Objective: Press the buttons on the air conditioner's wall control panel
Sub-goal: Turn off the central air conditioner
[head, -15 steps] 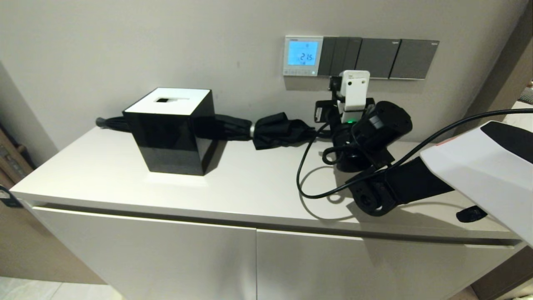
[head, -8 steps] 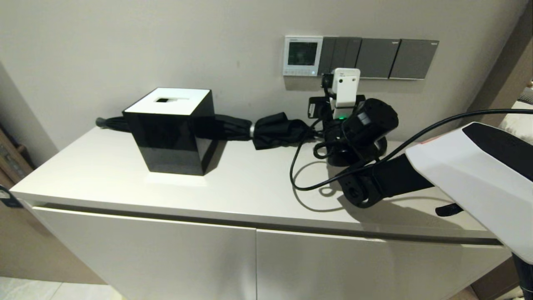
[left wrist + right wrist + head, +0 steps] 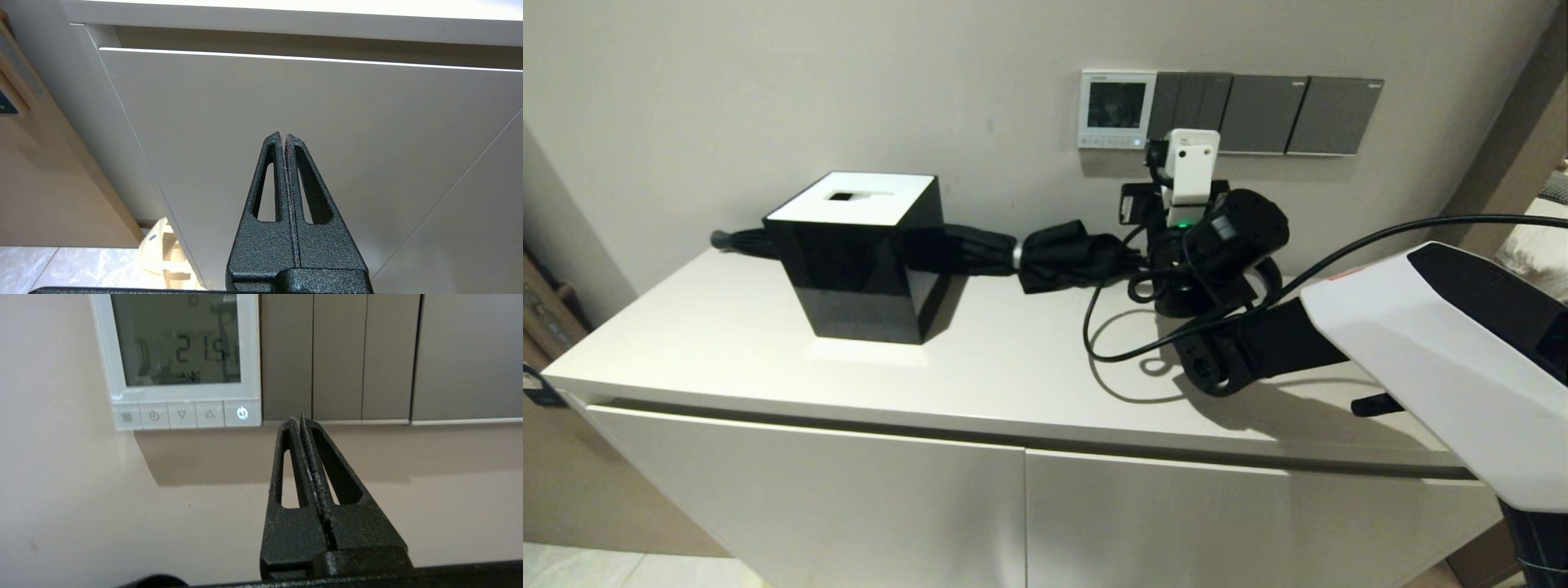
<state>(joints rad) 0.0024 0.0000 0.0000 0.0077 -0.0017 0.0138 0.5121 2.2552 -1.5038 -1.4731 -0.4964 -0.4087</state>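
The air conditioner's wall control panel (image 3: 1116, 109) is a small white-framed square on the wall, its screen dark with faint digits. In the right wrist view the panel (image 3: 102, 355) has a row of buttons (image 3: 182, 415) along its bottom edge; the end one (image 3: 242, 413) glows with a power sign. My right gripper (image 3: 298, 418) is shut and empty. Its tip points just below the grey switch plate beside the panel, a little to the side of the lit button and apart from the wall. My left gripper (image 3: 283, 134) is shut and empty, parked low before the cabinet door.
Dark grey switch plates (image 3: 1262, 114) adjoin the panel. On the white cabinet top (image 3: 768, 351) stand a black tissue box (image 3: 858, 253) and a folded black umbrella (image 3: 1062, 253) along the wall. My right arm's cable (image 3: 1111, 327) loops over the top.
The panel's screen went from lit light blue to dark. My right arm moved left and a little up, bringing its gripper closer to the panel's lower corner.
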